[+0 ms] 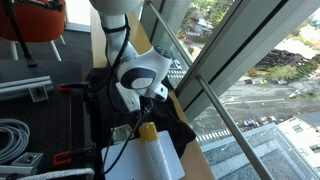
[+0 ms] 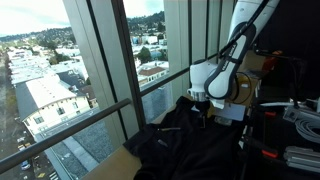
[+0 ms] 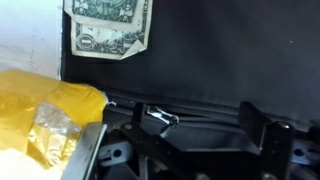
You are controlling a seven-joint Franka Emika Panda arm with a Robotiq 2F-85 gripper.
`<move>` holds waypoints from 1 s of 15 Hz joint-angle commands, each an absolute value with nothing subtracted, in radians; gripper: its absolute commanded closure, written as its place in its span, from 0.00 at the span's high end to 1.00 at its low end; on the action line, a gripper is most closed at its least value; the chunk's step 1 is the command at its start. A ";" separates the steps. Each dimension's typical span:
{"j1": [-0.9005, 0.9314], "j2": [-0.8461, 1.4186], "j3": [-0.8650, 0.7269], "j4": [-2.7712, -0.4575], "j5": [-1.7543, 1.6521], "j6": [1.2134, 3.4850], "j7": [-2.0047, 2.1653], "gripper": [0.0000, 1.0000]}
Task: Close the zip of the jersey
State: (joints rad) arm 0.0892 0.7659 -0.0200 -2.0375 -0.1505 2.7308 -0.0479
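The black jersey (image 1: 172,118) lies spread on the table by the window and shows in both exterior views (image 2: 180,145). In the wrist view its zip (image 3: 205,107) runs as a thin dark line across the black fabric, with a small shiny puller (image 3: 160,118). My gripper (image 3: 200,125) is low over the jersey, its two black fingers wide apart along the zip line. The puller lies between them, close to one finger. The gripper is open and holds nothing. It also shows in both exterior views (image 1: 150,100) (image 2: 203,108), pointing down onto the garment.
A banknote (image 3: 110,25) lies on the jersey above the zip. A yellow piece (image 3: 50,120) on a white sheet (image 3: 25,40) lies beside the garment (image 1: 148,130). Window glass and its rail (image 1: 215,100) run along the table's edge. Cables and gear (image 1: 15,135) are on the far side.
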 commanded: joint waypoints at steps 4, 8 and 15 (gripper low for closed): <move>0.097 0.744 -0.030 -2.055 -0.165 2.732 -0.051 0.41; 0.094 0.750 -0.036 -2.038 -0.168 2.730 -0.056 0.10; 0.090 0.758 -0.047 -2.015 -0.171 2.726 -0.062 0.00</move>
State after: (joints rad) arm 0.0880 0.7636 -0.0365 -2.0218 -0.1505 2.7308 -0.0518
